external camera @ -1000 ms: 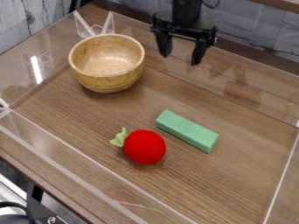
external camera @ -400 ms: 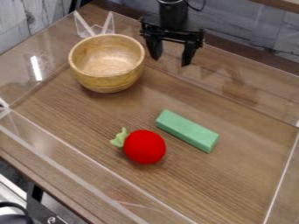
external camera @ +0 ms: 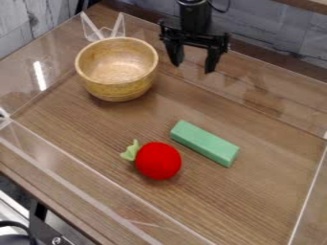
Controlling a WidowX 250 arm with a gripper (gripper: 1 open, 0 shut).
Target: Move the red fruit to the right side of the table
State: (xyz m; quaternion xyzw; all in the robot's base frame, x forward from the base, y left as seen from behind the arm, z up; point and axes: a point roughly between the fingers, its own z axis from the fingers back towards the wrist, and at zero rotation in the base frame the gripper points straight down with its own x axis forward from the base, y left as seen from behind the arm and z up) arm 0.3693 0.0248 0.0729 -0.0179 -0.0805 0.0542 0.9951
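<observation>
With its jaws spread and empty near the table's (external camera: pixel 274 115) far edge, the gripper (external camera: pixel 193 59) risks nudging the green block (external camera: pixel 205 143) just beside the red fruit (external camera: pixel 159 160) when descending.

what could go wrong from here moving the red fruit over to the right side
The green block lies just right of the red fruit, so a straight path right could knock it. The fruit is round and may roll if the open gripper, now far off at the back beside the wooden bowl, comes down off-centre. The clear acrylic wall on the right is hard to see; a wide swing might hit it.
</observation>
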